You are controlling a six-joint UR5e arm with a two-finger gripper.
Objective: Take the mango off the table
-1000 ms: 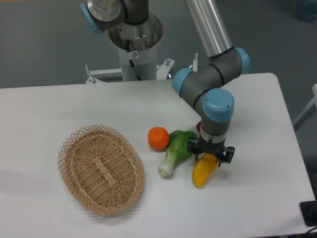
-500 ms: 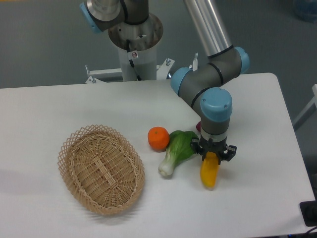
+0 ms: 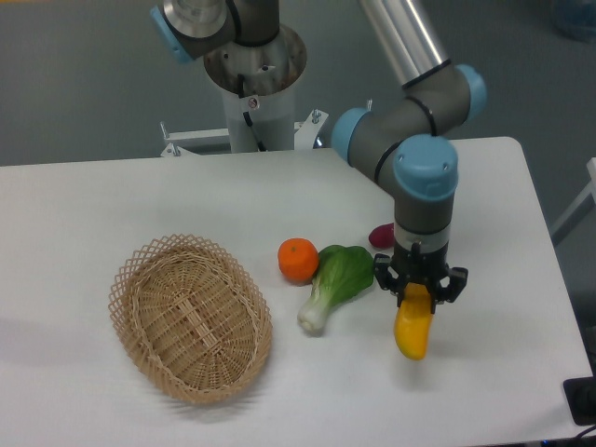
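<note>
Under the claw [image 3: 418, 291], the mango [image 3: 413, 325] is held by its top end and hangs almost straight down, its tip low over the table [image 3: 93, 200]. Since half a second ago it has been carried a little to the right, away from the green vegetable [image 3: 334, 282]. The claw is pinched tight on the mango. A dark red sweet potato [image 3: 382, 235], mostly hidden before, is now seen more fully behind the arm. The orange [image 3: 298, 259] and the basket [image 3: 190, 315] have not been moved.
</note>
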